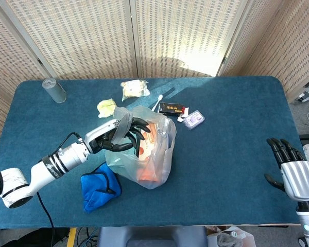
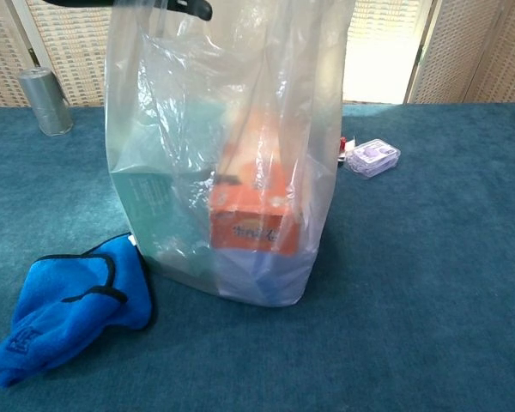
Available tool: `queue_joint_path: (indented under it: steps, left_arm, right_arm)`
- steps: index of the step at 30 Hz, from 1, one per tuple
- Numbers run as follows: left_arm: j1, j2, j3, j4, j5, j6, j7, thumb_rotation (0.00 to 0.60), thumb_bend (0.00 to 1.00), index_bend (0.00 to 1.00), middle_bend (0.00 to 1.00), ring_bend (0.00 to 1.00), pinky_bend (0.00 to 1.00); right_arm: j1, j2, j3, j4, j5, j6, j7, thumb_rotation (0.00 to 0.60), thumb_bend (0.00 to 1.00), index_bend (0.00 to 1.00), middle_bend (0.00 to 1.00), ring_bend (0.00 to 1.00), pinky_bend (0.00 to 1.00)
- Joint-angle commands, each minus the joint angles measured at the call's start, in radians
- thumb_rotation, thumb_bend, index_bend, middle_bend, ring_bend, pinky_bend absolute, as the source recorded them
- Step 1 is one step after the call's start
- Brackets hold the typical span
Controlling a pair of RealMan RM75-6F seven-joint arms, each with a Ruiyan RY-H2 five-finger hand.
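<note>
At frame centre, the left hand (image 1: 116,136) grips the rim of the plastic bag (image 1: 149,154), fingers curled over it. Inside stand an orange box (image 2: 253,219) and a teal box (image 2: 150,193). The right hand (image 1: 291,164), lower right, is released, fingers spread.

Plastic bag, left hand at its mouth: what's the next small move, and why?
Probably close the left hand on the near rim of the plastic bag and lift slightly. Its fingers already reach over the bag's open top, the bag stands upright with the orange box inside, and the right hand sits far off at the table's edge, holding nothing.

Glossy clear plastic bag (image 1: 149,154) (crinkled); matt blue cloth (image 1: 99,186).
</note>
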Motion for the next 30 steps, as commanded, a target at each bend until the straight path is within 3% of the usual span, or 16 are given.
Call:
queue_joint_path:
  steps: [1,6,18,30]
  left_arm:
    - [-0.014,-0.002,0.005,0.008,0.024,0.017,-0.075,0.482,0.18,0.22,0.27,0.31,0.42]
    - [-0.018,0.006,0.026,0.023,0.072,0.061,-0.153,0.486,0.18,0.23,0.28,0.31,0.47]
    - [-0.026,0.024,0.039,0.010,0.065,0.111,-0.178,0.488,0.18,0.24,0.29,0.33,0.47]
    - [-0.044,0.041,0.043,-0.029,0.043,0.095,-0.213,0.499,0.18,0.25,0.33,0.37,0.50]
  right_arm:
    - [0.017,0.011,0.006,-0.012,-0.014,-0.013,-0.003,0.600,0.16,0.00,0.12,0.09,0.27]
    - [0.052,0.018,0.028,-0.034,-0.050,-0.015,-0.001,0.600,0.16,0.00,0.12,0.09,0.27]
    - [0.213,-0.021,0.116,-0.062,-0.159,-0.064,-0.012,0.600,0.15,0.00,0.12,0.09,0.27]
    - [0.350,-0.093,0.218,-0.077,-0.132,-0.091,0.018,0.600,0.11,0.00,0.11,0.09,0.27]
